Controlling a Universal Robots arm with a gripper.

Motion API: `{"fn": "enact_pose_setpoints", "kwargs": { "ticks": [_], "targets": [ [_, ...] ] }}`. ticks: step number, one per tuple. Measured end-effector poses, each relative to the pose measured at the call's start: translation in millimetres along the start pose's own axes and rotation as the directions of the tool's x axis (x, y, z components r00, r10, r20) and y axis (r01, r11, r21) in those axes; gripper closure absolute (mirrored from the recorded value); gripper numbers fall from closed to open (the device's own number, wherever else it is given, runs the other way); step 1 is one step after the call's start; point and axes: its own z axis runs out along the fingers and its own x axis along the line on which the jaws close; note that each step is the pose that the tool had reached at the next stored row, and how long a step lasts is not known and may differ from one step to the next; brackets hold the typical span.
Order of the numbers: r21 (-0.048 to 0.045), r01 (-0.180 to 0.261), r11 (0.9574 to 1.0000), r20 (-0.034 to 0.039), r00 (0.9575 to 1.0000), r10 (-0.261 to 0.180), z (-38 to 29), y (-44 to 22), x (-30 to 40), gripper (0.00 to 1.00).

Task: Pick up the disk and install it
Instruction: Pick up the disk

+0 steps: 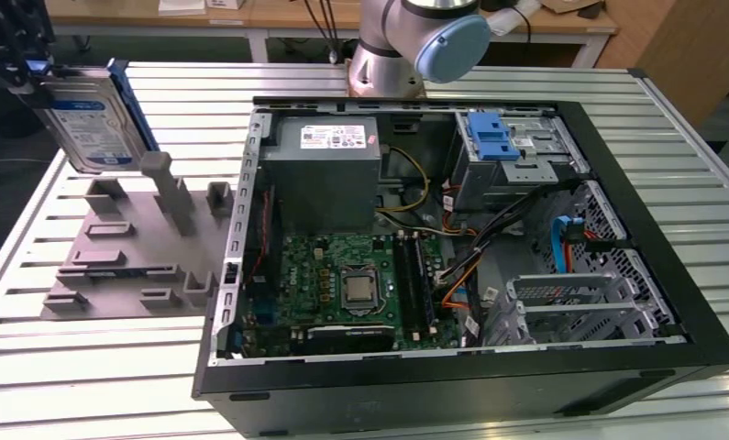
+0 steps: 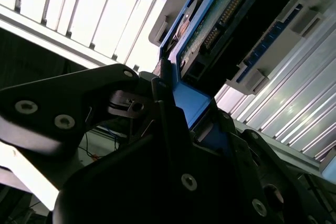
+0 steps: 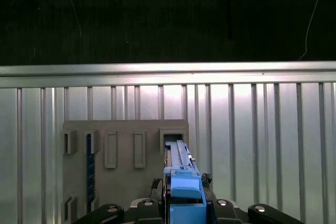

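Gripper [image 1: 24, 66] jaws pinching the disk [image 1: 89, 124] by its blue caddy. The disk is held on edge, clear of the surface [image 1: 82, 385], over the grey holder [image 1: 114, 252] on the exterior view's left of the open PC case [image 1: 462, 376]. Disk label white-and-blue, print unreadable.

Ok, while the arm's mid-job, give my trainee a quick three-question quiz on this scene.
1. True or false: the disk sits in the drive cage.
2. What does the pincer grip? A) nothing B) the disk's blue caddy C) a screwdriver
3. Fill in: the disk is held above the grey holder plate, to the exterior view's ____ of the computer case.
Key: 1 false; 2 B; 3 left.
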Motion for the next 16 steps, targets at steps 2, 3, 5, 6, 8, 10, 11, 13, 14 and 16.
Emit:
{"fn": "enact_pose_setpoints", "kwargs": {
  "ticks": [2,3,5,6,8,10,11,13,14,16],
  "targets": [
    [-0.0001,0.0,1.0,0.0,1.0,0.0,-0.9,0.0,0.0,0.64],
    [-0.0001,0.0,1.0,0.0,1.0,0.0,-1.2,0.0,0.0,0.64],
    [-0.0001,0.0,1.0,0.0,1.0,0.0,-2.1,0.0,-0.1,0.64],
    [-0.0001,0.0,1.0,-0.0001,1.0,0.0,-2.6,0.0,-0.1,0.64],
    [-0.0001,0.0,1.0,0.0,1.0,0.0,-4.0,0.0,-0.1,0.64],
    [-0.0001,0.0,1.0,0.0,1.0,0.0,-5.3,0.0,-0.2,0.64],
    [-0.0001,0.0,1.0,0.0,1.0,0.0,-5.9,0.1,-0.2,0.64],
    [-0.0002,0.0,1.0,-0.0001,1.0,0.0,-7.5,0.1,-0.2,0.64],
    [-0.0001,0.0,1.0,0.0,1.0,0.0,-8.3,0.1,-0.2,0.64],
    [0.0,0.0,1.0,0.0,1.0,0.0,-9.6,0.1,-0.3,0.64]
  ]
}}
